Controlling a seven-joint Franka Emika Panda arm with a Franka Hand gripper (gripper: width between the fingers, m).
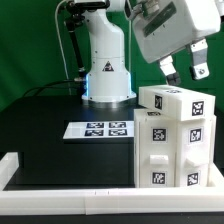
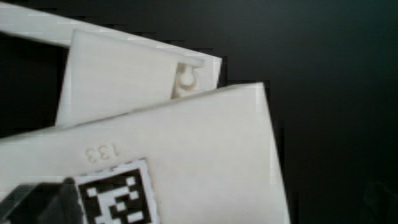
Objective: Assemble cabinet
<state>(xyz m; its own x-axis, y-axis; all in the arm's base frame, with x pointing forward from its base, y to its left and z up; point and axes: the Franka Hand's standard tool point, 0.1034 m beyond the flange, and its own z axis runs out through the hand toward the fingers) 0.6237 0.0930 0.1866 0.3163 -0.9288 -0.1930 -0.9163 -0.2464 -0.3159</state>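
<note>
Jaws of the white two-finger gripper (image 1: 185, 71): parted, grasping nothing, hanging just above the top block. White plastic box-shaped cabinet (image 1: 174, 140) of tagged panels and blocks: upright on the black desk (image 1: 60, 155), at the exterior view's right, against the low white rail (image 1: 70, 178). Wrist view: tagged top panel (image 2: 169, 160) overlapping a white side panel (image 2: 134, 70). Thin flat white marker board (image 1: 101, 129): flat on the desk, near the cabinet, before the arm's white base (image 1: 107, 85).

Likely a robotics lab — fixed arm base (image 1: 107, 60), black table (image 1: 45, 125), tagged marker board (image 1: 100, 129).
</note>
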